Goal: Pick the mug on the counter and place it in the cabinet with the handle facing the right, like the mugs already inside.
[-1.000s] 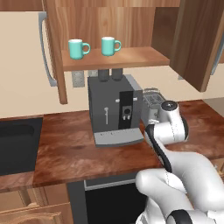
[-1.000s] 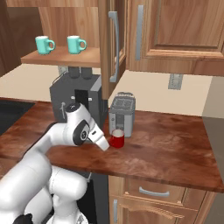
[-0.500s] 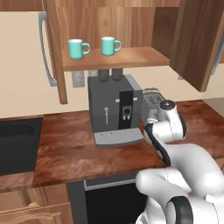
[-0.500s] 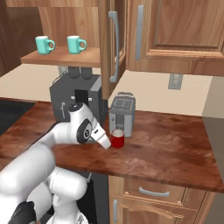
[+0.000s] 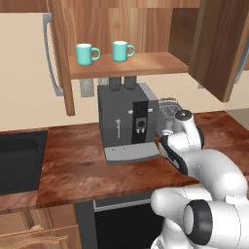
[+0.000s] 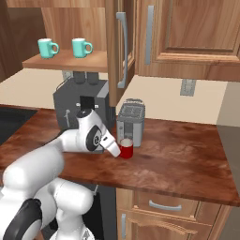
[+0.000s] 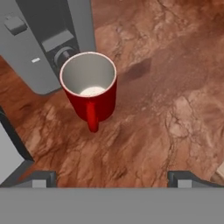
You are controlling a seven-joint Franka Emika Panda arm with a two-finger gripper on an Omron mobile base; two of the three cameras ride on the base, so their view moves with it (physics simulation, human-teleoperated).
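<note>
- Standing upright on the counter (image 6: 187, 154), the mug (image 6: 126, 149) is dark red with a pale interior, just in front of a grey toaster (image 6: 131, 118).
- From the hand view, the mug (image 7: 89, 89) sits in the upper left part of the picture, its handle (image 7: 92, 116) turned toward the camera and its open mouth visible from above.
- The gripper (image 7: 112, 178) is spread wide and holds nothing; its two dark fingertips (image 7: 38, 178) rise at the bottom of the hand view, well apart from each other and short of the mug.
- In the right base view the arm's white hand reaches down close beside the mug from the left; whether it touches the mug cannot be told there.
- A dark grey coffee machine (image 5: 127, 121) stands on the counter to the left of the toaster, under the cabinet (image 5: 126, 29).
- The cabinet is open, with one door (image 5: 214, 44) swung outward on the right and a long grey bar handle (image 5: 51, 53) showing on the left door.
- On the cabinet's lighter wooden shelf (image 5: 151, 64) stand the two teal mugs (image 5: 85, 54), side by side and upright, each with its loop handle pointing right.
- A dark sink (image 5: 17, 160) is set into the counter at the far left of the left base view.
</note>
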